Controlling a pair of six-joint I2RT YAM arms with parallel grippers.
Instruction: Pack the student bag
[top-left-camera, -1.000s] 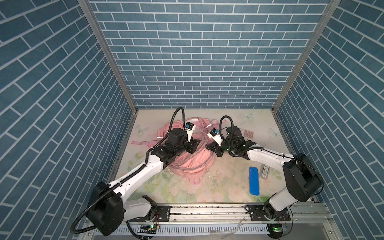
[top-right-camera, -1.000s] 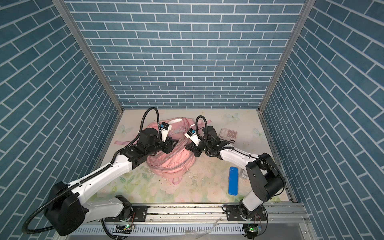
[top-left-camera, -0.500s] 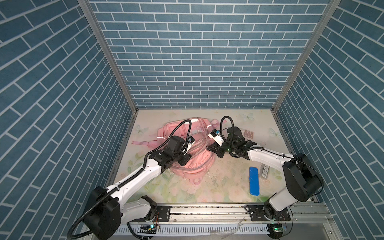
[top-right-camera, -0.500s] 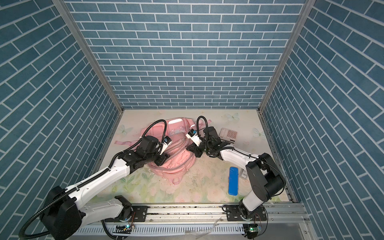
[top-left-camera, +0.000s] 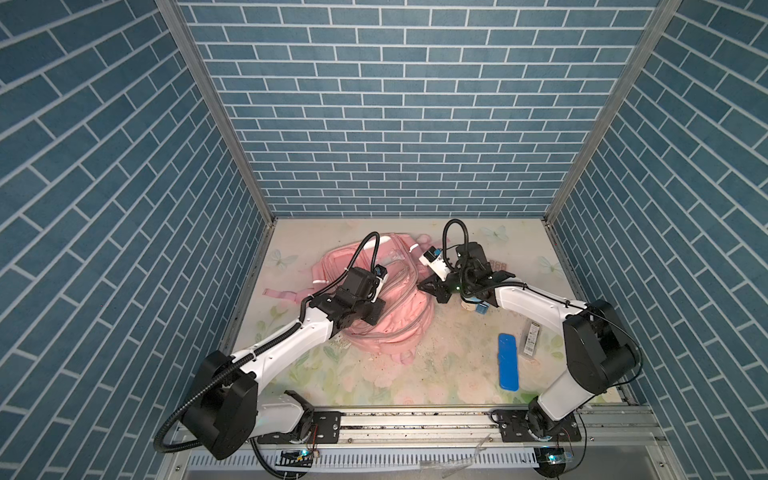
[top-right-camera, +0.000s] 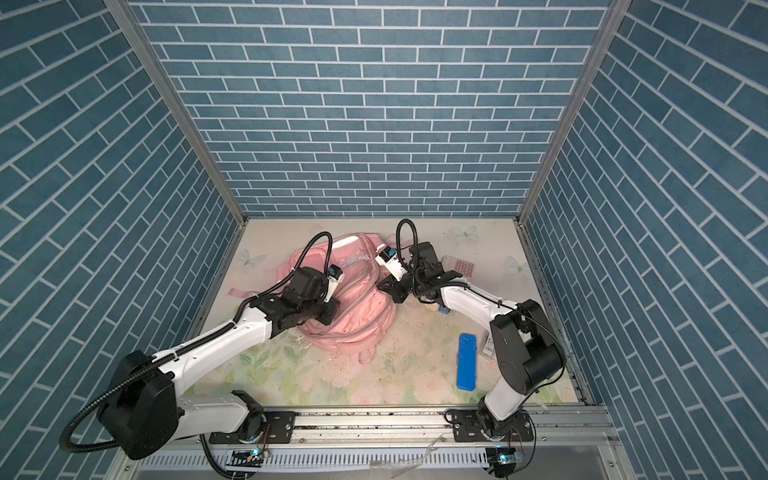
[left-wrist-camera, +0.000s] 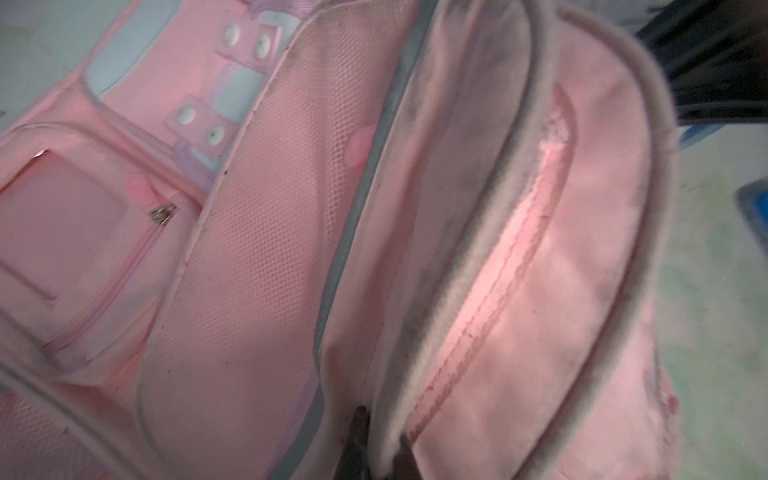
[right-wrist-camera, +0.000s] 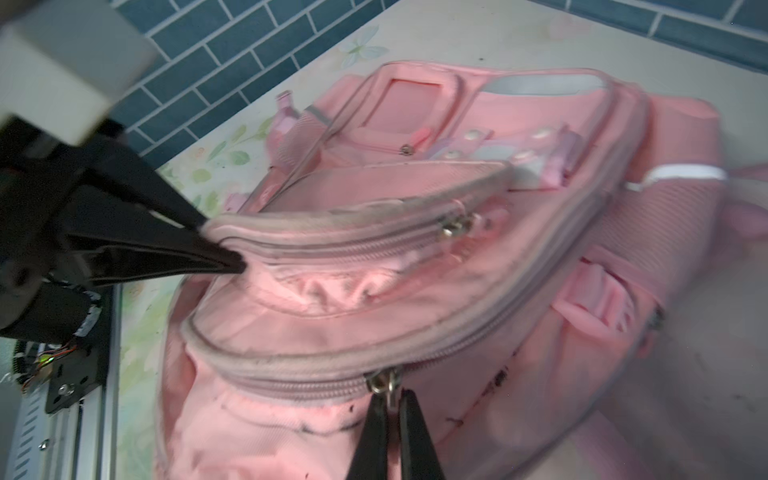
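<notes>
We see the student bag (top-left-camera: 399, 320) lying flat on the floral desk (top-left-camera: 415, 374). In both top views it sits a little toward nine o'clock of the desk's middle. One pink strap (top-left-camera: 282, 294) trails out further toward nine o'clock. One zip pocket gapes, showing pink lining.

The left gripper (right-wrist-camera: 226, 249) comes in over the bag from about seven o'clock. In the right wrist view its black fingers are pressed together, pinching the grey-edged rim of the open pocket. The left wrist view shows its fingertips (left-wrist-camera: 358, 432) only at the frame's edge, closed on that same rim.

The right gripper (right-wrist-camera: 390, 415) reaches from three o'clock to the bag's side. Its two slim fingers are nipped shut on a metal zip pull (right-wrist-camera: 383, 383) on another zip track of the bag.

A blue pencil case (top-left-camera: 508, 361) lies at four o'clock of the bag, well apart from it. A small flat packet (top-left-camera: 531, 338), too small to read, lies just beside the case. A calculator (top-right-camera: 459, 266) with pinkish keys rests at two o'clock, beyond the right arm.
</notes>
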